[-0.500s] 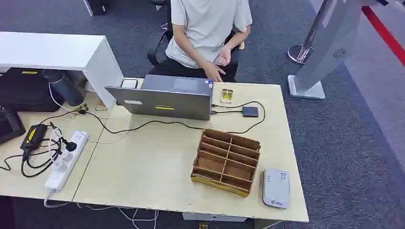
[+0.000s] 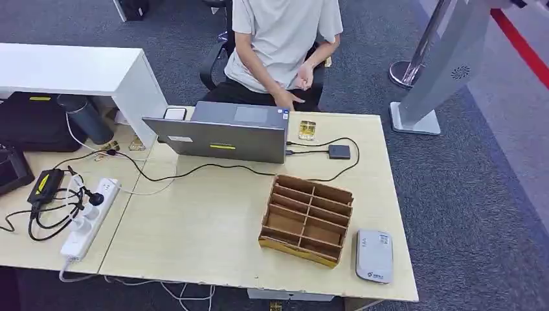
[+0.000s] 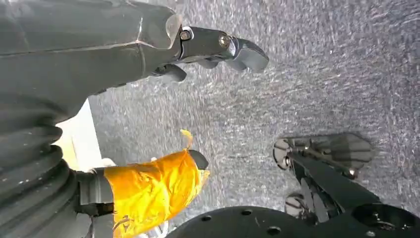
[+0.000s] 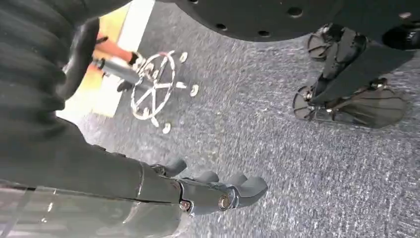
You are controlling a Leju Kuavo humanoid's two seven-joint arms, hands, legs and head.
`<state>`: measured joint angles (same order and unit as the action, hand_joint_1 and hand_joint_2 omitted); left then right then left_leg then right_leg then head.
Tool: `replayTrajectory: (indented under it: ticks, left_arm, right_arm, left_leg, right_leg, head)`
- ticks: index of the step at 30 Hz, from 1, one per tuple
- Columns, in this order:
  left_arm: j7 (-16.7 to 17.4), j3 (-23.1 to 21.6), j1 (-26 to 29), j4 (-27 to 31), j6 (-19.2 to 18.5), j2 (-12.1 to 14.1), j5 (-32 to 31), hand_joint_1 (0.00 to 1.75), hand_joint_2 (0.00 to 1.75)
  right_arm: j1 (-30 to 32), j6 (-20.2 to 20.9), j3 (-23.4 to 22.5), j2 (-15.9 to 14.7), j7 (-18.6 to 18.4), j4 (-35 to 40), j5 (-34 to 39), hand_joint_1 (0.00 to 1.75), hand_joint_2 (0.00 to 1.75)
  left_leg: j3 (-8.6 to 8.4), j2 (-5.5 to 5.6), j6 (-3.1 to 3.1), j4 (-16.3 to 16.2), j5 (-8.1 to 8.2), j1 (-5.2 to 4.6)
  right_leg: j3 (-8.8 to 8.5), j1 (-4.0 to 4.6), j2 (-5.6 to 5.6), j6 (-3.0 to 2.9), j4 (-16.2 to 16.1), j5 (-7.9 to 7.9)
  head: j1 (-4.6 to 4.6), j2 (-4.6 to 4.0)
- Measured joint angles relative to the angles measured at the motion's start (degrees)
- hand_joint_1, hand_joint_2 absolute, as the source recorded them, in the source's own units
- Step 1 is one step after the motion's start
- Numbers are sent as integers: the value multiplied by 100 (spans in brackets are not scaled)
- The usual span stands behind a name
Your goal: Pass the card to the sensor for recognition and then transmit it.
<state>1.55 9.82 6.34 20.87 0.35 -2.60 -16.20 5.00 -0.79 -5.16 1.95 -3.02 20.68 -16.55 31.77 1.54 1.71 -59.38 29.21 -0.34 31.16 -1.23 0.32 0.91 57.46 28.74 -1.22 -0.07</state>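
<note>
While both arms hung at the robot's sides over the grey carpet, no step of the task had visibly begun; the left hand showed in the left wrist view with its fingers extended and apart, holding nothing; the right hand showed likewise in the right wrist view, fingers slightly curved but spread, and empty.

On the desk in the head view stood a wooden compartment organiser near the right front; no card could be made out in its compartments from that angle; a small yellowish card-like item lay at the far edge beside the laptop; whether this was the task's card could not be confirmed. A small black box, cabled to the laptop, lay just right of it and was judged the likely sensor; a flat grey device lay at the right front corner, beside the organiser. A person sat behind the desk, one hand near the laptop.

Judgement: the work stood at its opening, before any pickup; the next move called for raising a hand above the desk, locating the card and securing a thin flat item by its edges, which demanded a careful pinch; presentation to the black box would follow.
</note>
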Motion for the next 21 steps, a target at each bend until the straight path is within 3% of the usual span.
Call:
replayTrajectory:
  ticks: [21]
  left_arm:
    - [280, 1701, -438, -455, 55, -468, -2909, 0, 175]
  right_arm:
    - [-591, -354, -927, 426, -654, -474, -2868, 0, 175]
  left_leg:
    - [-1, 0, 0, -1, -1, 0]
  right_leg:
    - [-1, 0, 0, 0, 0, -1]
  head:
    - [0, 0]
